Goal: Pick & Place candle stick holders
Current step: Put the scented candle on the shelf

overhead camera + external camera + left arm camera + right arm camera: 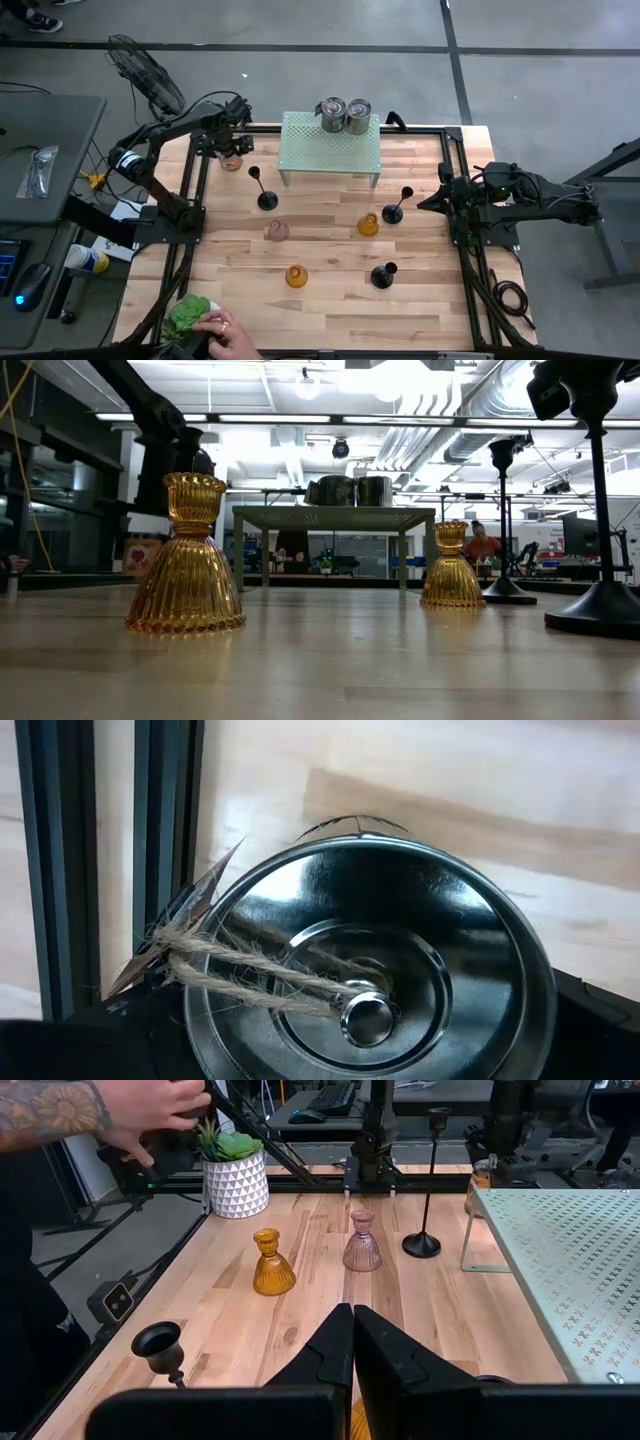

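Left gripper (232, 150) sits at the far-left corner of the table (330, 300), directly over a metal tin (365, 960) with a twine-tied tag; fingers spread wide around it, can't tell if they touch it. Looks like it's going for the tin, not a holder.

Right gripper (352, 1342) parked at the right edge, fingers pressed together, holding nothing.

All six candle stick holders stand loose on the wood: black ones (266, 199) (392, 211) (383, 275), amber ones (296, 276) (368, 225), pink one (276, 231). None on the perforated stand (330, 140), which carries two more tins (344, 114). My read: no placement done yet.

A person's hand (228, 330) is on a potted plant (188, 315) at the near edge; keep arms away from there
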